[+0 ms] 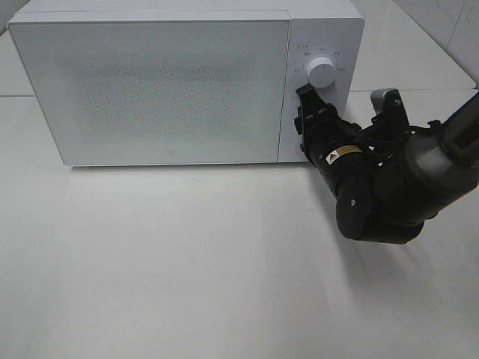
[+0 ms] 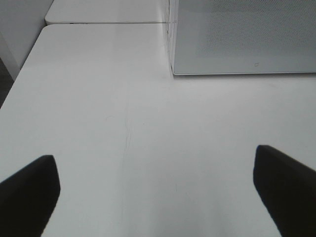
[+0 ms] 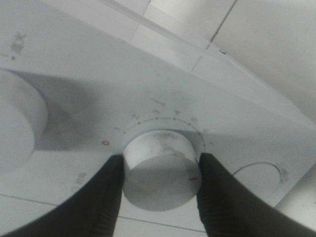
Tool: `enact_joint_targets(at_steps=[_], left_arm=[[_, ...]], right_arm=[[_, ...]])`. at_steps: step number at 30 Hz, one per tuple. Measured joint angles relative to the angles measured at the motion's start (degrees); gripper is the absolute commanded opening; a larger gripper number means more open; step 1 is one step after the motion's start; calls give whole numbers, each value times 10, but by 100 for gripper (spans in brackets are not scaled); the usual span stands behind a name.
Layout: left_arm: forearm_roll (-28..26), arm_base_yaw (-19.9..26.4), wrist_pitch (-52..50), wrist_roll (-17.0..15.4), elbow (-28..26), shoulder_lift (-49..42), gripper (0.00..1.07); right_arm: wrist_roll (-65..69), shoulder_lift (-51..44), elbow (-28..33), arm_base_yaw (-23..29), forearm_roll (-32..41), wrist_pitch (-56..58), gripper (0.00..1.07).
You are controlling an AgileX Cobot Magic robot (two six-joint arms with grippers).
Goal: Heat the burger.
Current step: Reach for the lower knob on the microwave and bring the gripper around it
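The burger is hidden; no view shows it. The white microwave [image 1: 165, 82] stands at the back of the table with its frosted door closed. My right gripper [image 1: 303, 126] presses against the control panel, under the upper dial [image 1: 323, 72]. In the right wrist view my right gripper [image 3: 160, 165] is shut on the lower knob [image 3: 158, 153], one black finger [image 3: 106, 197] on each side of it. The knob's red line sits well round the numbered scale from the red 0 [image 3: 104, 142]. My left gripper [image 2: 155, 168] hangs open over bare table, nothing between its fingers [image 2: 29, 192].
The white table [image 1: 187, 262] spreads out in front of the microwave. The right arm's black body [image 1: 382, 194] lies low over the table's right side. The left wrist view shows the microwave's front corner [image 2: 173, 69], the table's edge [image 2: 19, 74] and a second tabletop [image 2: 103, 12] behind it.
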Motion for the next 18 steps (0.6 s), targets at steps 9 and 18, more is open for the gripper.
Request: enact_joint_targets(at_steps=[9, 18], left_arm=[[0, 0, 0, 0, 0, 0, 100], [0, 0, 0, 0, 0, 0, 100]], right_arm=[[129, 0, 1, 0, 0, -2, 0], [291, -1, 2, 0, 3, 3, 0]])
